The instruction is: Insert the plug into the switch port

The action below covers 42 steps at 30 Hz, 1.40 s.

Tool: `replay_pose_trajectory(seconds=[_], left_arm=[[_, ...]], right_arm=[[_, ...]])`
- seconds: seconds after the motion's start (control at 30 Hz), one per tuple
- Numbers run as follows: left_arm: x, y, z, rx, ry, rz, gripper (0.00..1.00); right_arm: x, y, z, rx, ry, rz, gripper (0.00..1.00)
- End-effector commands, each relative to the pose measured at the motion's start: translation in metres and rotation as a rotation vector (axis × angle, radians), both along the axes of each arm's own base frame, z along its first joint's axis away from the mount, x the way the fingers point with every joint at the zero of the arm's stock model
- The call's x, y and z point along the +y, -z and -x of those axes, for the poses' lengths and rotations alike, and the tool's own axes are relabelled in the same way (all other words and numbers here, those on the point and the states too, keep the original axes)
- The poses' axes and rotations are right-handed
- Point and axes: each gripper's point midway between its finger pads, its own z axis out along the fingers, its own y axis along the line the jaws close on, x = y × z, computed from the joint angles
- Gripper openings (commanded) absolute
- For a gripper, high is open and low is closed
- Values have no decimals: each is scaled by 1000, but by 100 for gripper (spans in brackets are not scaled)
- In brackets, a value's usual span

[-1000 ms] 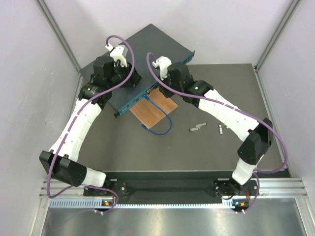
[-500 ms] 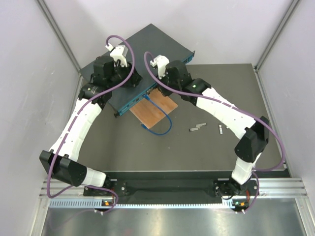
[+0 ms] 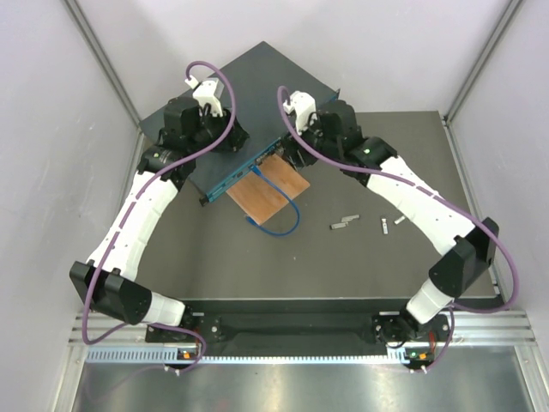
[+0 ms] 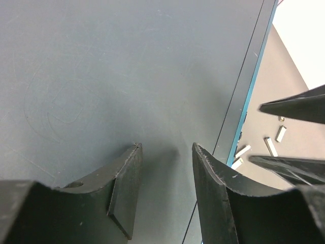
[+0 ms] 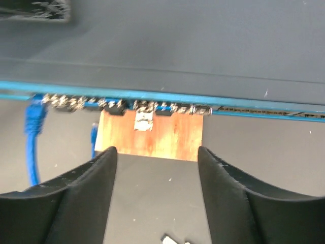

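The switch (image 3: 249, 94) is a flat dark teal box at the back of the table, with its row of ports (image 5: 127, 105) along the front face. A blue cable (image 3: 287, 210) runs from that face, and its plug (image 5: 35, 108) sits at a port on the left end of the row. The cable's other end (image 5: 94, 133) lies loose beside the board. My right gripper (image 5: 157, 152) stands open and empty, a little back from the ports. My left gripper (image 4: 165, 148) is open on the switch's top, nothing between its fingers (image 4: 127, 183).
A thin orange-brown wooden board (image 3: 268, 190) lies under the switch's front edge. Several small grey parts (image 3: 343, 223) are scattered on the dark mat to the right. Grey walls close in on both sides.
My right gripper has opened and moved to the right, along the port face, leaving the blue plug at the switch. The left arm has stayed put.
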Motion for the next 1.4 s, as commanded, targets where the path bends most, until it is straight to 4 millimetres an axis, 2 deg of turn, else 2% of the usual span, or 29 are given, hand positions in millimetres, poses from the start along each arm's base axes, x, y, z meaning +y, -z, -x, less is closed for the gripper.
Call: replay_pose_trajectory(seconds=[0.0,0.1,0.13,0.2,0.23,0.33,0.43,0.53,0.57,0.67,1.0,1.37], left_arm=[[1,6,-4,18,-1,-7,50],[0,5,-4,15,0,-5,50],[0,5,-4,17,0,-5,50],[1,5,-4,15,-1,-6,50],[1,4,-4,14,-1,-5,50],[0,4,-4,15,3,-2,50],[0,5,-5,16,1,-1,50],[0,6,-5,18,0,0,50],[0,5,-5,17,0,1,50],[0,5,-5,17,0,1,50],[1,6,-5,20,-3,0,50],[0,11,-5,33,-2,2,50]], right_arm=[[-4,-18,18,-28,-98,-20,65],[-5,-11,26,-6,-138,-4,66],[-5,-8,27,-4,-147,2,63],[-8,-7,25,-5,-134,6,55],[-8,-6,22,-6,-120,10,46],[-9,-11,12,-16,-72,1,30],[-6,-17,4,-26,-39,-29,19],[0,-23,1,-18,-34,-67,15],[3,-19,-2,-8,-30,-70,13],[8,-18,-6,3,-21,-90,12],[19,-31,-24,-21,30,-167,12],[32,-32,-31,27,62,-269,12]])
